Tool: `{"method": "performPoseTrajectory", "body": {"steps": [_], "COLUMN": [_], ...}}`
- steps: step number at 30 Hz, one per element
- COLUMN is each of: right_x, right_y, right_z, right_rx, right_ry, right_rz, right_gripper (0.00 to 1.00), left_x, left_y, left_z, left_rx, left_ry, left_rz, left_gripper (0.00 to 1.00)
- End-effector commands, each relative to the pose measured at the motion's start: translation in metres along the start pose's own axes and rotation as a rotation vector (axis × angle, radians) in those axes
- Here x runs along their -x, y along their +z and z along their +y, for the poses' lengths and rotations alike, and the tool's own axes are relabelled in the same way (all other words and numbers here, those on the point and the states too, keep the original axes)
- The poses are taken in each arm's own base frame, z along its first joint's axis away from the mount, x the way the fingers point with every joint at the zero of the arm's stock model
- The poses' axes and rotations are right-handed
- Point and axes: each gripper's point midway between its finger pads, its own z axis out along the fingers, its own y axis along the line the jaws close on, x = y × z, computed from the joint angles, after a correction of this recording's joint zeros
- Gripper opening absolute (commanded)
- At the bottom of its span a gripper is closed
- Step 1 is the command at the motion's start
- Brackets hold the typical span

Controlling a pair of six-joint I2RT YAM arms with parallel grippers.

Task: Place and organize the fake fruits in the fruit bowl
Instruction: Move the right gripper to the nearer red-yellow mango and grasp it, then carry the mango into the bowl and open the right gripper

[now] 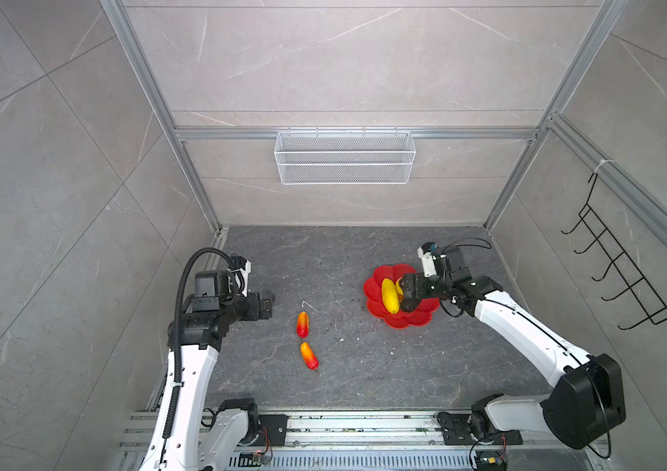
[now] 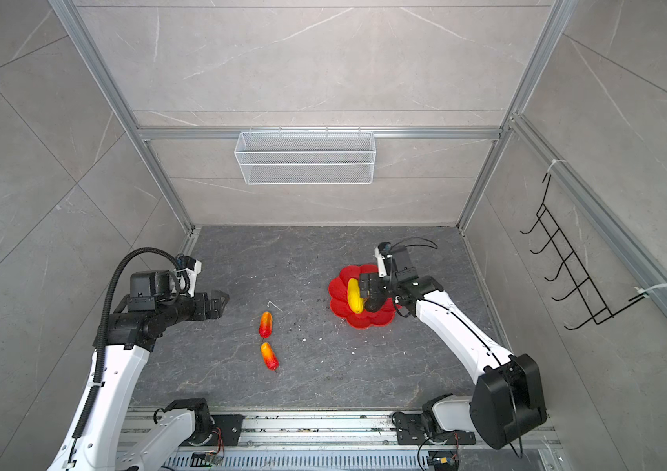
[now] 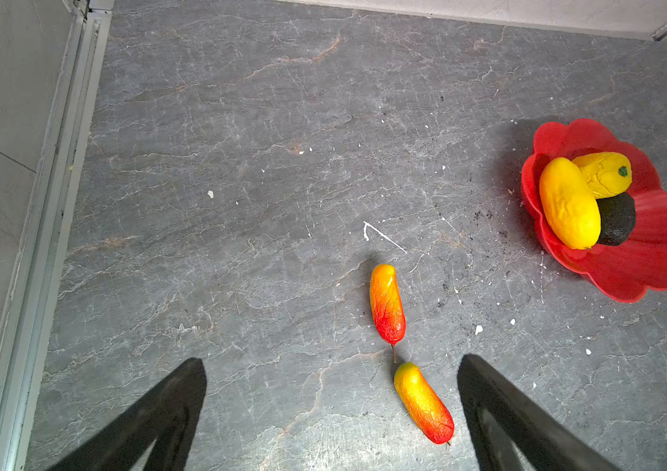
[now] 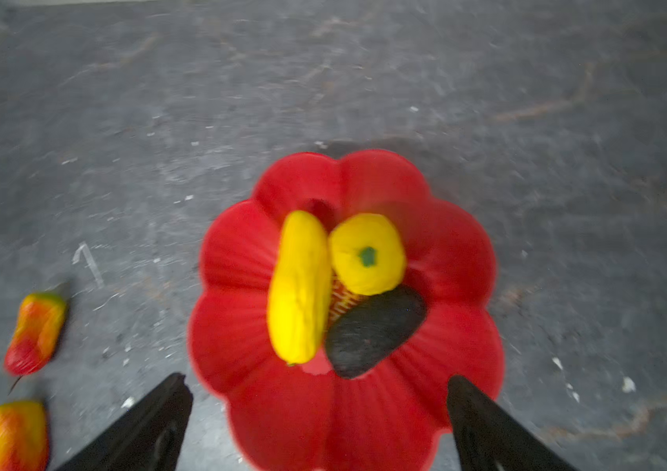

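Bowl [image 4: 364, 416] cradles three fruits [image 4: 299, 285] so none roll; my right pincer [image 4: 317, 378] hangs released above; left pincer [image 3: 332, 359] released too.

A bright red fruit bowl [image 3: 645, 253], ribbed like petals, shows an orange-gold mark [image 4: 340, 304] at its centre. In it are a glossy long yellow fruit [image 3: 568, 204], a round yellow fruit [image 3: 601, 175] with a green spot, and a near-black bumpy fruit [image 3: 619, 220]. One orange-red fruit [image 3: 387, 304] and a second orange-red fruit [image 3: 423, 401] shade from yellow-orange to red, each with a greenish tip. The counter [image 3: 242, 204] is dark grey stone, veined in pale and rust lines and flecked with white. A white mesh basket [image 1: 344, 157] and a black wire rack [image 1: 617, 261] hang on pale grey marbled walls [image 1: 364, 61].
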Motion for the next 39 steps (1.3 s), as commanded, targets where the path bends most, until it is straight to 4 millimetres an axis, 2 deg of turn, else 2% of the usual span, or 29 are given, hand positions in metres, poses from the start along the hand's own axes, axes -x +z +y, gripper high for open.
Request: {"method": "performPoseTrajectory", "body": {"steps": [1,4,10,13,17,20,30,33,39], "right_x": [-0.021,-0.035,-0.077,-0.104,-0.135,-0.151,-0.173,-0.172,-0.163], "right_y": [-0.002,0.008,0.042,0.061,0.079,0.091,0.122,0.123,0.113], "right_z": [0.055,0.104,0.202,0.243,0.28,0.291,0.292,0.292,0.283], "right_rx": [0.077,0.149,0.282,0.317,0.341,0.352,0.304,0.299,0.269], "right_ry": [-0.223,-0.326,-0.433,-0.433,-0.457,-0.438,-0.438,-0.43,-0.447], "right_rz": [0.077,0.099,0.097,0.132,0.156,0.189,0.254,0.247,0.214], "right_gripper": [0.99,0.99,0.99,0.99,1.0,0.97,0.77,0.68,0.43], "left_x": [0.008,0.007,0.006,0.007,0.007,0.006,0.008,0.008,0.008], "left_y": [-0.002,-0.001,-0.001,-0.002,0.0,0.003,-0.004,-0.005,-0.006], "left_z": [-0.001,0.0,0.003,0.004,0.004,0.005,0.004,0.004,0.003], "left_rx": [-0.008,-0.004,0.016,0.021,0.022,0.023,0.025,0.024,0.021], "left_ry": [0.004,0.002,0.006,0.005,0.003,0.001,0.01,0.009,0.01], "left_rz": [-0.035,-0.032,-0.032,-0.037,-0.029,-0.017,-0.046,-0.049,-0.053], "left_gripper": [1.0,1.0,1.0,1.0,1.0,1.0,1.0,1.0,1.0]}}
